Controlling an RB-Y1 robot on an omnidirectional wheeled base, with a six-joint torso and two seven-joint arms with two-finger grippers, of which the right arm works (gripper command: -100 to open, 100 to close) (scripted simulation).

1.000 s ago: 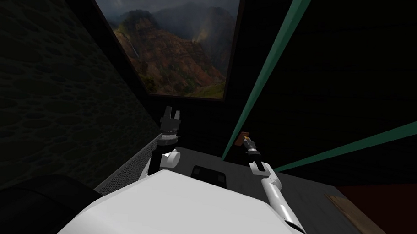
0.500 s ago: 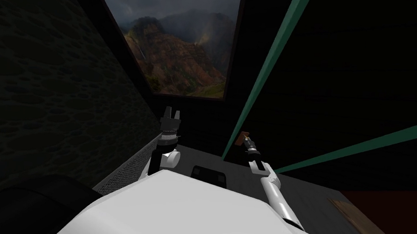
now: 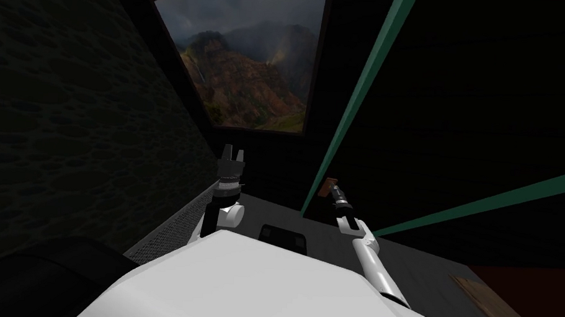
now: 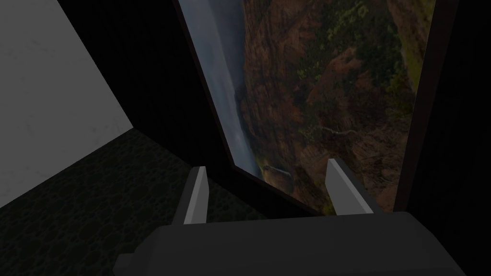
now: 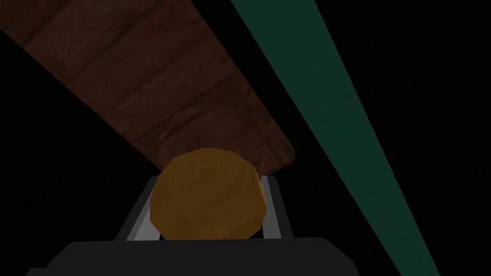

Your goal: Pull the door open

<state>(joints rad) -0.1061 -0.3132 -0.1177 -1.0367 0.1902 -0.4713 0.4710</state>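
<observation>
The knob [image 5: 207, 201] on the door [image 5: 144, 72], beside the frame strip [image 5: 311, 96], sits in the right hand [image 3: 334, 190], with the left hand [image 3: 233, 156] apart to its left, before the window [image 3: 251, 58].

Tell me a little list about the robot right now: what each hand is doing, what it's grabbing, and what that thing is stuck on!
right gripper: shut on the knob, fingers pressing its two sides
knob: round, orange-brown, mounted on the door
door: nearly black panel, dimly lit
green strip: runs beside the door, apart from the knob
left gripper: raised in front of the chest on the left, fingers open, holding nothing
task step: knob gripped; how far the door is open, cannot tell
</observation>
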